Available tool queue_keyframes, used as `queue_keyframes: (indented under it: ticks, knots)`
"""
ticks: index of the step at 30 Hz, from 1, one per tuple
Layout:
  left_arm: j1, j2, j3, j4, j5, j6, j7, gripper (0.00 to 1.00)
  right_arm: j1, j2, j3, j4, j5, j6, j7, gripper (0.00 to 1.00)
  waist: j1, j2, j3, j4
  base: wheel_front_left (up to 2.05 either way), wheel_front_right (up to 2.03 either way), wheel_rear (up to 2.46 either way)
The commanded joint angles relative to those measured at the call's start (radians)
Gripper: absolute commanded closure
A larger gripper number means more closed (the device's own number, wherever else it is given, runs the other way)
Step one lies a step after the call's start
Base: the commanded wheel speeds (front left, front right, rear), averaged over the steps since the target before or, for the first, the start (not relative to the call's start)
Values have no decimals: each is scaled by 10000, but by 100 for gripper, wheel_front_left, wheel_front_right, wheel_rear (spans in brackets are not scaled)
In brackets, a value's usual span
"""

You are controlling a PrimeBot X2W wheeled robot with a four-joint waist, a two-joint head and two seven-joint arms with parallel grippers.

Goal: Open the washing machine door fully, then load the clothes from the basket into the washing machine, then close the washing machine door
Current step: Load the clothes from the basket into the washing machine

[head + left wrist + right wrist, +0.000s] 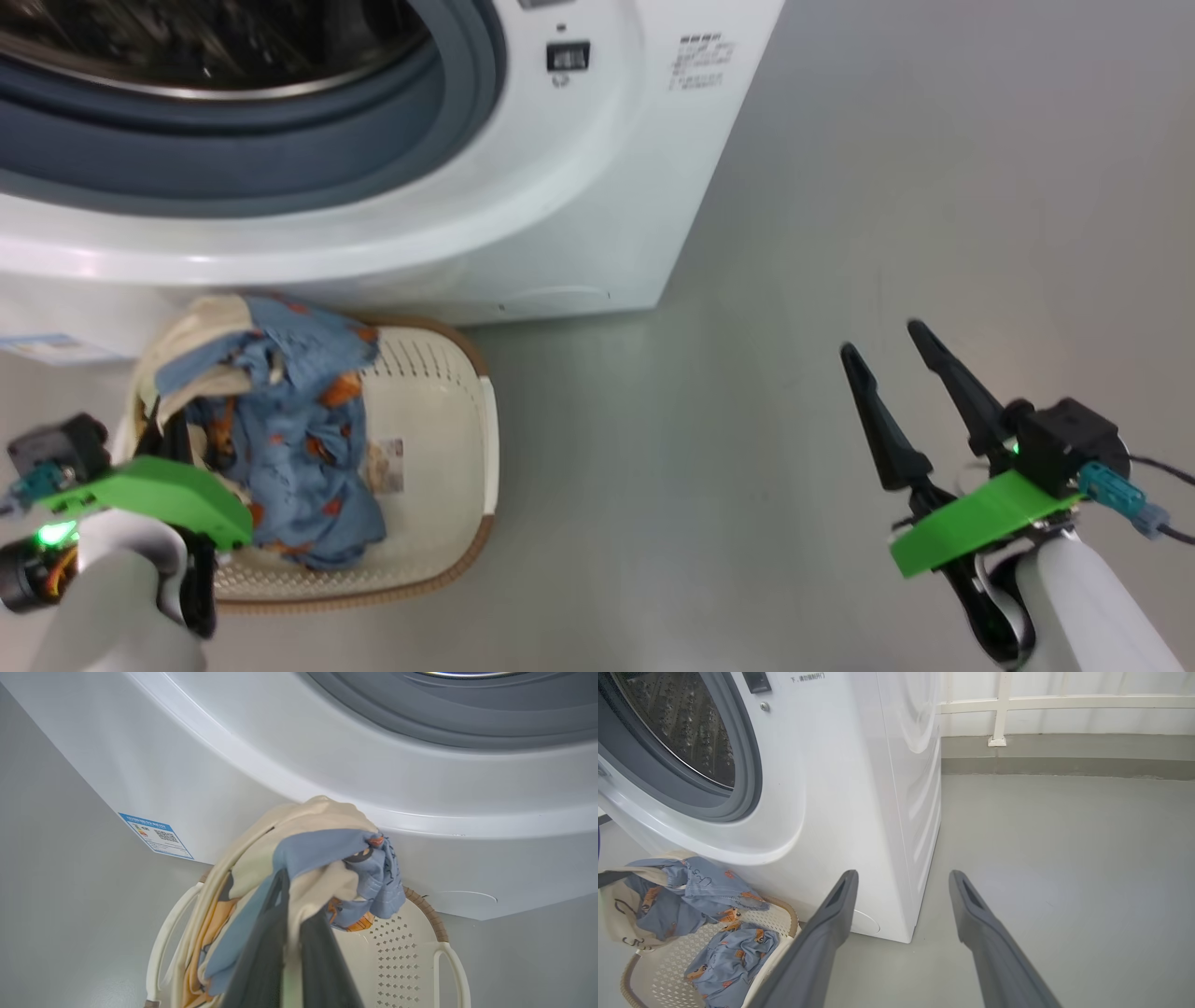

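Left claw [293, 895] is pinched shut on the clothes [322, 849], a blue and cream bunch held up over the basket [397, 947]. More blue cloth lies inside the basket. Right claw [885, 338] is wide open above the grey floor [934, 187], holding nothing. Just behind the basket stands the white washing machine [579, 187], its round hole showing the shiny drum [691, 732].

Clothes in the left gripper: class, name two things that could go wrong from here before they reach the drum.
1. The left gripper pinches only a fold of the clothes; the rest hangs into the basket and may slip free or drag it.
2. Trailing cloth could snag on the grey gasket.
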Motion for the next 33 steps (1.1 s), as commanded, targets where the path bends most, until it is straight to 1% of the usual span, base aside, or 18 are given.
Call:
queue_keyframes:
  ticks: [1, 8, 18, 20, 21, 22, 28, 32, 33]
  knots:
    - [303, 374, 351, -340, 166, -92, -122, 100, 312, -102, 84, -160, 84, 14, -74, 0, 0, 0, -678, 133, 0, 0, 0]
    - [1418, -25, 768, -1991, 722, -370, -123, 100, 944, -256, -174, -73, 127, 14, -74, 0, 0, 0, -1646, 289, 0, 0, 0]
    - [3336, -510, 1196, -4363, 1146, -522, -123, 100, 1842, -428, -446, -30, 250, 14, -74, 0, 0, 0, -2800, 374, 0, 0, 0]
    - [3736, -573, 1261, -4866, 1147, -531, -123, 100, 2002, -436, -522, -56, 267, 14, -74, 0, 0, 0, -2929, 368, 0, 0, 0]
    - [3736, -573, 1261, -4866, 1147, -531, -123, 100, 2002, -436, -522, -56, 267, 14, -74, 0, 0, 0, -2929, 368, 0, 0, 0]
    - [4159, -639, 1289, -5412, 1177, -536, -123, 100, 2147, -433, -589, -97, 272, 14, -74, 0, 0, 0, -3030, 351, 0, 0, 0]
    - [5513, -839, 1306, -7034, 1392, -541, -124, 100, 2566, -426, -838, -178, 270, 14, -74, 0, 0, 0, -3236, 330, 0, 0, 0]
    - [6261, -992, 1376, -7850, 1480, -542, -124, 100, 2774, -387, -947, -220, 248, 14, -74, 0, 0, 0, -3300, 312, 0, 0, 0]
    - [6261, -992, 1376, -7850, 1480, -542, -124, 100, 2774, -387, -947, -220, 248, 14, -74, 0, 0, 0, -3300, 312, 0, 0, 0]
